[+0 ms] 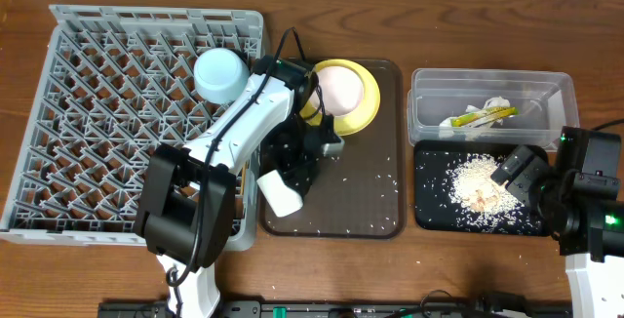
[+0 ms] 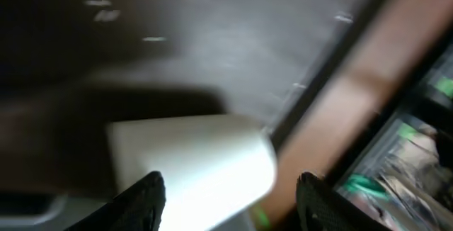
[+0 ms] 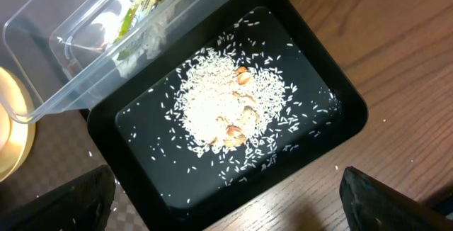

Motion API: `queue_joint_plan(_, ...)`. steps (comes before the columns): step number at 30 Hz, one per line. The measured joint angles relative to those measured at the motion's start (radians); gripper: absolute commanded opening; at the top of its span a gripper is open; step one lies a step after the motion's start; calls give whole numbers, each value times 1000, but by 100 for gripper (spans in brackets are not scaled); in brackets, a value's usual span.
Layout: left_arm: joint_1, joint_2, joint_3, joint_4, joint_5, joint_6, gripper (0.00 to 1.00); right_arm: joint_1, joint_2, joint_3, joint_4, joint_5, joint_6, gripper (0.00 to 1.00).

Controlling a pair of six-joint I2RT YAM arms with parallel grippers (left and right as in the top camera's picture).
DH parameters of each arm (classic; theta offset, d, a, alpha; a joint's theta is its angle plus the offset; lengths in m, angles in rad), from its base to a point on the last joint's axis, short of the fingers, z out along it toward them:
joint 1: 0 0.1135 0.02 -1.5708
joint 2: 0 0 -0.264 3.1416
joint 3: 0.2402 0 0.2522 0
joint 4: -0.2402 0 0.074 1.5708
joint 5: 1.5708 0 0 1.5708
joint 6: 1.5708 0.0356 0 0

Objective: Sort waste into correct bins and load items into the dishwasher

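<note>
Left gripper (image 2: 231, 187) straddles white cup (image 1: 281, 193) on brown tray (image 1: 375, 162); grip unclear. Yellow plate (image 1: 370, 95) at 1 o'clock. Right gripper (image 3: 226, 197) wide.

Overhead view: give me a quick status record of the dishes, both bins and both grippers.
rack: large grey plastic lattice dish rack, light blue bowl on its upper right part
plate: round yellow plate on dark brown serving tray
cup: small white cup on its side on that tray
left gripper: fingers either side of the cup; grip unclear, view blurred
right gripper: open, above shallow black tray
black tray: heap of rice
clear plastic tub: snack wrapper, white paper
</note>
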Motion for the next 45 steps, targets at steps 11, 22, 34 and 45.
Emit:
queue_joint_plan(11,0,0,0,111,-151,-159,66,0,0,0,0,0,0,99)
queue_joint_plan(22,-1,0,-1,81,28,-240,66,0,0,0,0,0,0,99)
queue_joint_plan(34,-3,-2,-82,167,121,-330,66,0,0,0,0,0,0,99)
queue_joint_plan(45,-3,-2,-84,152,124,-431,71,0,0,0,0,0,0,99)
